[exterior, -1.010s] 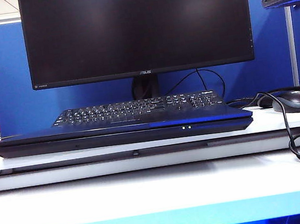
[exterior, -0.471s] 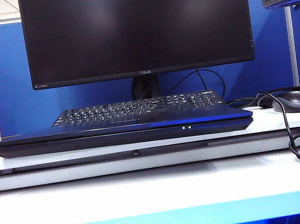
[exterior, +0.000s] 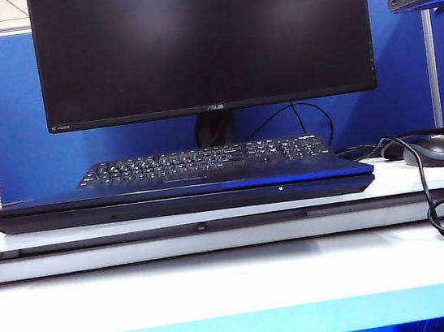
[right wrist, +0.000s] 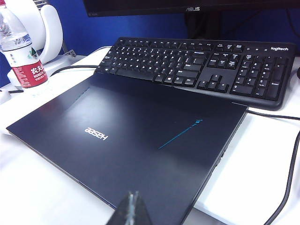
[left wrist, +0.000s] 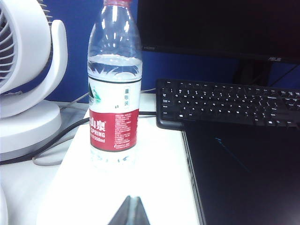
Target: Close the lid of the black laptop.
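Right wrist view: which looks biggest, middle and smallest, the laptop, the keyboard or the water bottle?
1. Laptop, lid shut, biggest.
2. Keyboard.
3. Water bottle, smallest, partly cut off.
The laptop is nearest the camera, so it looks extra large. Right gripper shut; left gripper shut.

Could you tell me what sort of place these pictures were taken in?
Most likely an office desk cubicle: a monitor and keyboard stand behind the closed black laptop, with a blue partition behind.
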`<state>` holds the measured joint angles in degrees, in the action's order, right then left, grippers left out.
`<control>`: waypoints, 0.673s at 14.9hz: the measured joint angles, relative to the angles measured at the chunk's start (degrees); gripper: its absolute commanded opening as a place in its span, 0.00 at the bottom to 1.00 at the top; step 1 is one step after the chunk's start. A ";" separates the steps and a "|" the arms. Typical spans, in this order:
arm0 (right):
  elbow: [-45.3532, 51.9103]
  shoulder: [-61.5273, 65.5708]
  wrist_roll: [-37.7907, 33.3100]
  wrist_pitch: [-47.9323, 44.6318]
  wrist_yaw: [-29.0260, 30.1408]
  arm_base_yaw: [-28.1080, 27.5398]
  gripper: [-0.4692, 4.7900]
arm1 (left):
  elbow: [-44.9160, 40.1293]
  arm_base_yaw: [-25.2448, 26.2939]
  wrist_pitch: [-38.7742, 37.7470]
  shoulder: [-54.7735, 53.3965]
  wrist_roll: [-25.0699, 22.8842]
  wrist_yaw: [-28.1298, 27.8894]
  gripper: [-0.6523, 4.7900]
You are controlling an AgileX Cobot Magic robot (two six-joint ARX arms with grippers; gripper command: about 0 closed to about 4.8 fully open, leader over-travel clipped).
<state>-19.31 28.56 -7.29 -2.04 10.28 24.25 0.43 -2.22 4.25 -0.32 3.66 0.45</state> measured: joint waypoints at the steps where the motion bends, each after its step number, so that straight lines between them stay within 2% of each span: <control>1: 0.31 -3.32 0.09 2.75 -0.20 0.98 0.09 | 0.00 0.00 -0.13 0.00 -0.02 0.02 0.11; 3: 0.20 -8.50 1.55 3.50 -0.24 0.44 0.09 | 0.00 0.00 -0.20 0.00 -0.02 0.09 0.11; 6: 0.11 -17.20 5.38 9.20 -1.64 -3.72 0.09 | 0.00 -0.02 -0.26 0.00 -0.02 0.26 0.11; 7: 0.66 -19.71 6.43 13.27 -6.67 -7.63 0.09 | 0.00 -0.02 -0.37 0.00 -0.02 0.24 0.11; 10: 2.97 -21.70 3.39 13.53 -15.52 -15.58 0.09 | 0.00 -0.02 -0.46 0.00 -0.02 0.26 0.11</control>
<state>-16.34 6.85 -3.90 11.49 -5.23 8.67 0.43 -2.24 3.79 -0.32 3.64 0.71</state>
